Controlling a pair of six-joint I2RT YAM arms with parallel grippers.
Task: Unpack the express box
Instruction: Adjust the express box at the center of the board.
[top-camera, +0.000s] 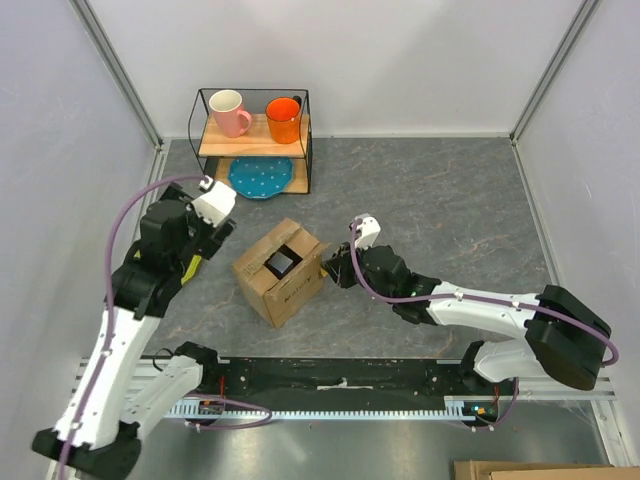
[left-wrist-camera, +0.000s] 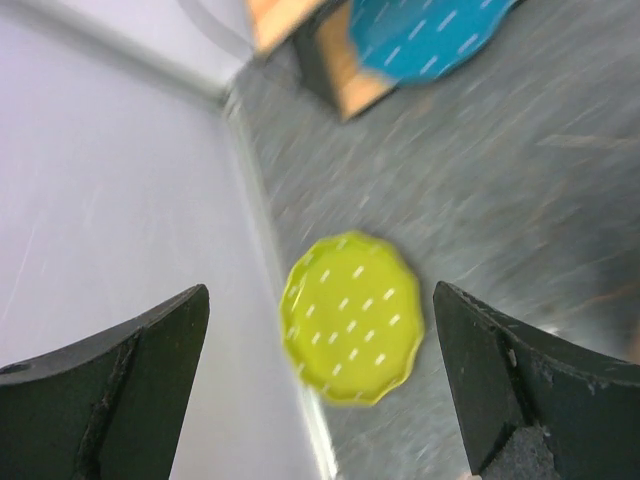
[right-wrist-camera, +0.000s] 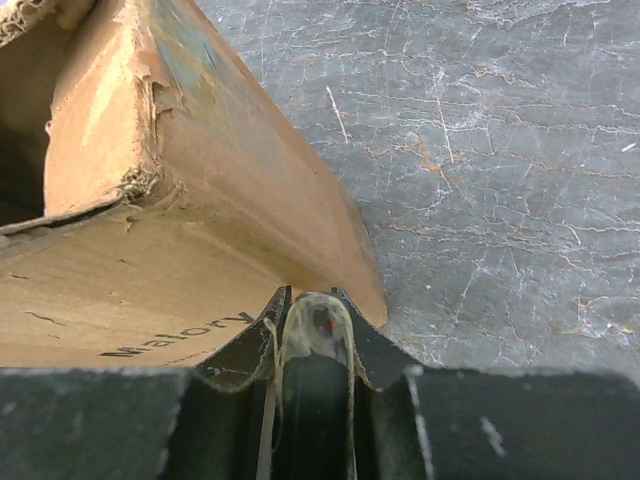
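Small tool clamped in right pincer (right-wrist-camera: 312, 296) by cardboard express box; left pincer (left-wrist-camera: 320, 293) gapes over yellow plate (left-wrist-camera: 352, 320).

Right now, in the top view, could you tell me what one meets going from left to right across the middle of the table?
left gripper → box → right gripper
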